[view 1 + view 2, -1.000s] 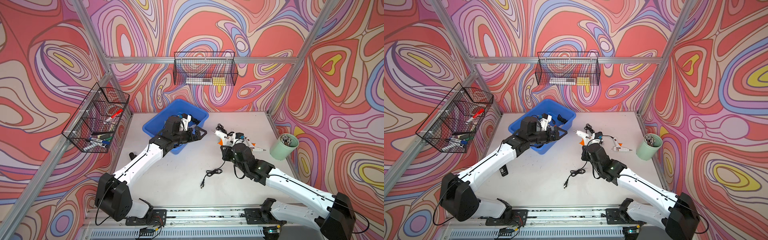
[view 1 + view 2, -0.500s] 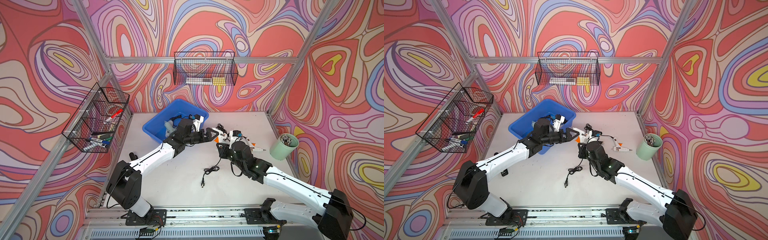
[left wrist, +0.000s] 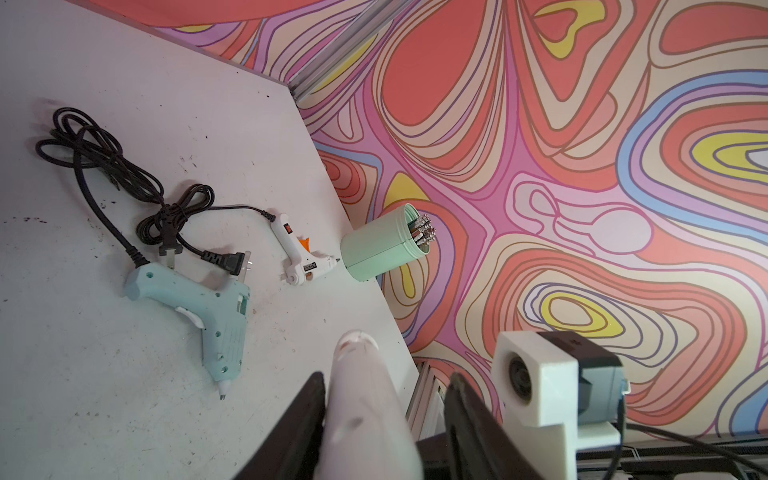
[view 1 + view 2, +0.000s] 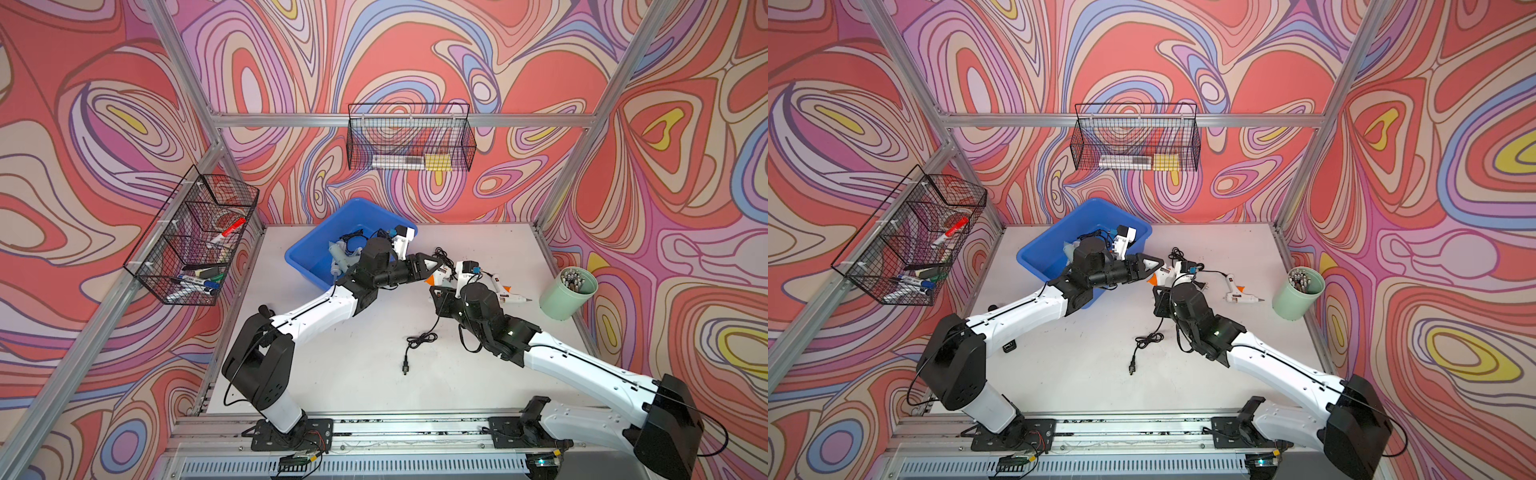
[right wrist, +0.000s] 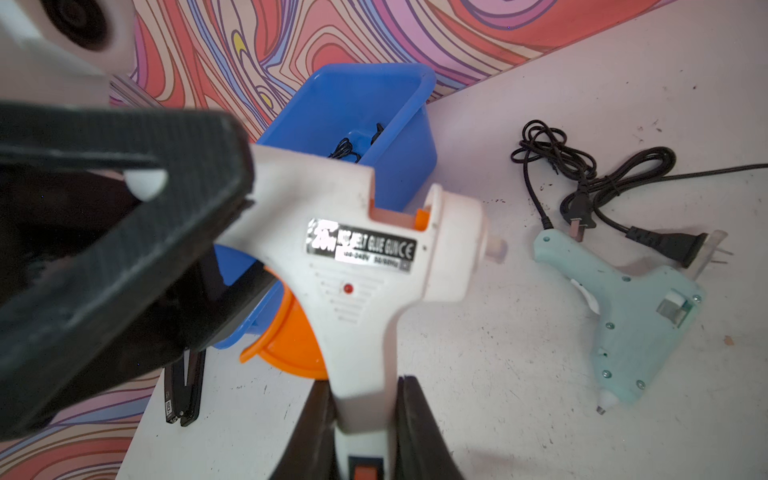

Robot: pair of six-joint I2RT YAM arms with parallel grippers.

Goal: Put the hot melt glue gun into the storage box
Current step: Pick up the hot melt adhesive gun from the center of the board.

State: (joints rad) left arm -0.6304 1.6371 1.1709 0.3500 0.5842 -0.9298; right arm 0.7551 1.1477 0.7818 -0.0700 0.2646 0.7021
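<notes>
Both arms are in toward the middle of the frame in both top views. The left arm [image 4: 316, 311] stretches up from the lower left with its wrist level. The left gripper [image 4: 432, 264] points right with jaws parted: one finger [image 3: 295, 428] lies against the white glue gun [image 5: 361, 270], and there's a gap at the other. The right arm [image 4: 582, 361] rises from the lower right, elbow bent. The right gripper [image 5: 365, 399] is clamped tight on the gun's handle, close by the left's tips.
</notes>
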